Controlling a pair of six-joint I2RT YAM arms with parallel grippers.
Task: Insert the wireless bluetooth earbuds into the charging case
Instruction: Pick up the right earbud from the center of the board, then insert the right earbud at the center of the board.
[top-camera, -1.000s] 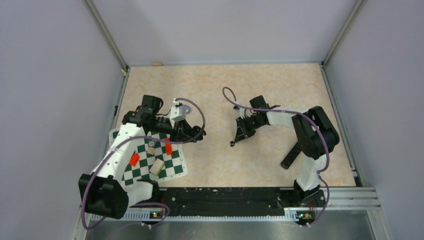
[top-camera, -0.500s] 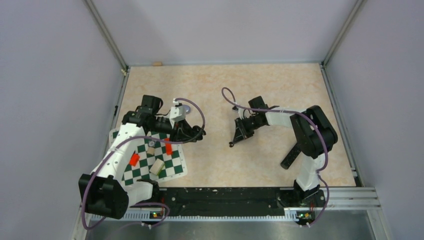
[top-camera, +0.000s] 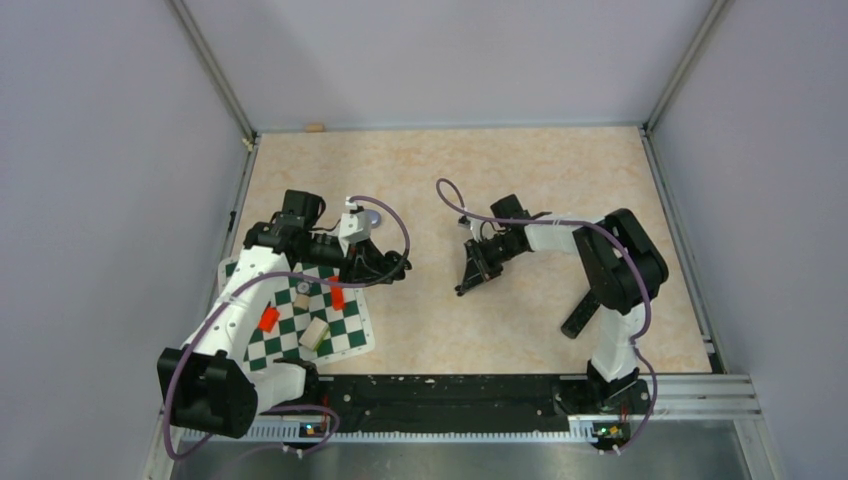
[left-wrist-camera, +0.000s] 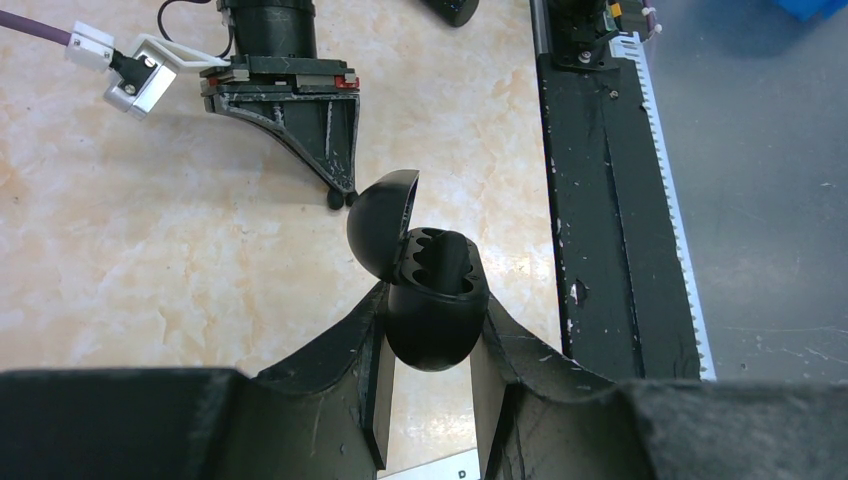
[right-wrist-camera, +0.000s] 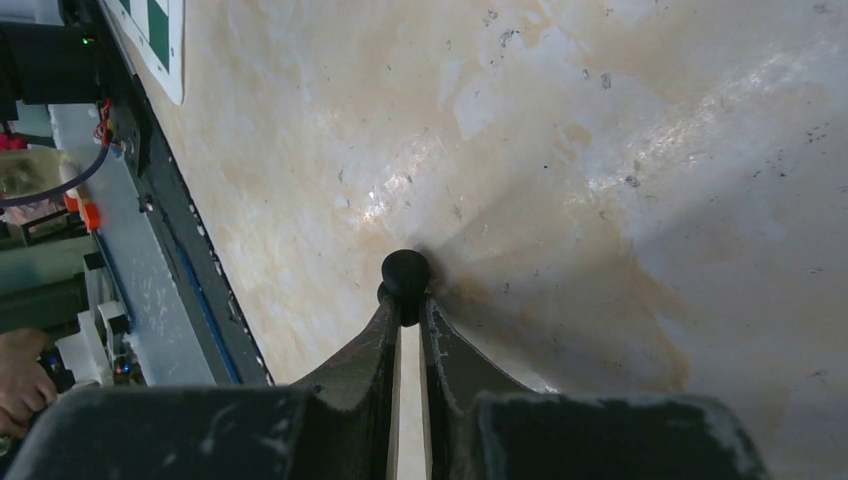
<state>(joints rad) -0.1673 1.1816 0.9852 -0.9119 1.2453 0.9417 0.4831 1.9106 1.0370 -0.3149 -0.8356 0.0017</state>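
Beige marbled tabletop (top-camera: 520, 170) carries a green-and-white checkered mat (top-camera: 352, 338) at far left. Just right of the mat, the left gripper (left-wrist-camera: 432, 345) is clamped on the body of the charging case (left-wrist-camera: 435, 310), a dark oval pod with its hinged lid (left-wrist-camera: 383, 222) swung open. Farther right, the right gripper (right-wrist-camera: 408, 312) pinches one small dark earbud (right-wrist-camera: 405, 271) between nearly closed fingertips, low over the table.
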